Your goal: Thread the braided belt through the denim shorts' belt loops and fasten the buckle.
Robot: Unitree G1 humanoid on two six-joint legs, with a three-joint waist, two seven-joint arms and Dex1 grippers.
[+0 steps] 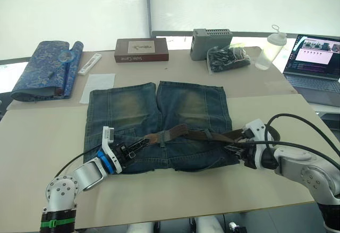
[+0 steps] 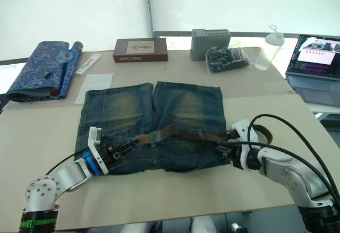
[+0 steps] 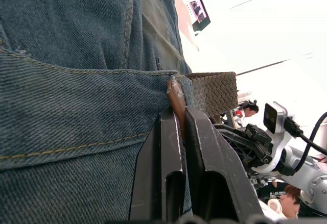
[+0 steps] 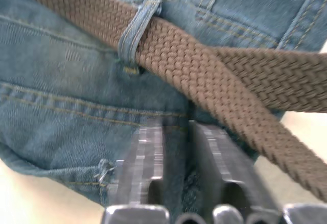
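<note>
2 end effectors at shorts (image 1: 159,124) waistband: left (image 3: 178,116) clamped on belt (image 1: 180,134) tip; right (image 4: 176,132) fingers slightly apart, whether gripping anything unclear, beside a loop (image 4: 137,30).

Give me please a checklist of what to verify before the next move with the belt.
1. Left tool shut on the braided belt tip: ok.
2. Belt runs under a belt loop: ok.
3. Denim shorts spread flat: ok.
4. Right tool at the waistband beside the belt: ok.
5. Right tool gripping anything: cannot tell.
6. Buckle fastened: cannot tell.
</note>
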